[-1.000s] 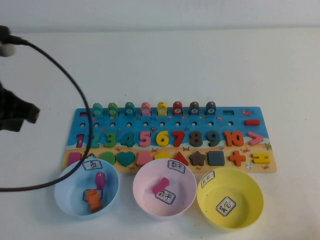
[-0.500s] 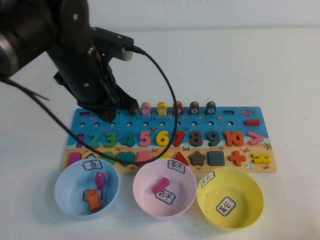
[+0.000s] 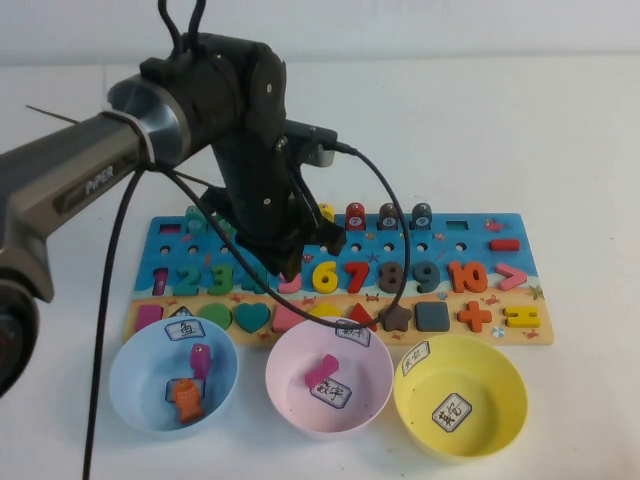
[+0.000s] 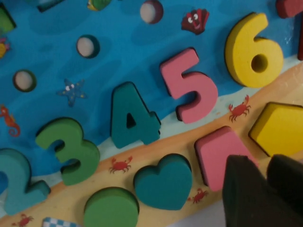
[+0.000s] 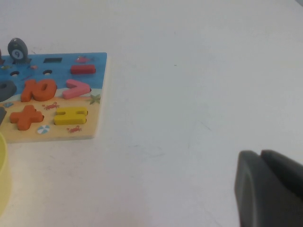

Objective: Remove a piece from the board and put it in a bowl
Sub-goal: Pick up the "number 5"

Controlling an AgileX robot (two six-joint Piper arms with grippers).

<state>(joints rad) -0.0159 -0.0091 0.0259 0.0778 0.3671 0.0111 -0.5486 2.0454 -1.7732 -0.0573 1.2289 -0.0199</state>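
The pinkish-red "5" (image 4: 189, 85) lies in its slot on the board (image 3: 480, 225), between the teal "4" (image 4: 130, 118) and the yellow "6" (image 4: 253, 49). In the high view my left arm covers most of it; only a pink sliver (image 3: 290, 285) shows. My left gripper (image 3: 292, 266) hovers low over the board by the "5". In the left wrist view it (image 4: 266, 164) is slightly open and empty, above the pink shape below the "5". The pale pink bowl (image 3: 285, 400) stands in front of the board and holds a magenta block (image 3: 322, 370). My right gripper (image 5: 262, 158) is shut over bare table, right of the board.
A light blue bowl (image 3: 130, 395) with two small pieces stands left of the pink bowl, and a yellow bowl (image 3: 500, 385) stands right of it. The left arm's black cable (image 3: 400, 215) loops over the board. The board's right end (image 5: 94, 61) shows in the right wrist view.
My left arm has swung in from the far left edge and come down over the board; its gripper now sits over the "4" and "5". The pieces and bowls have not moved.
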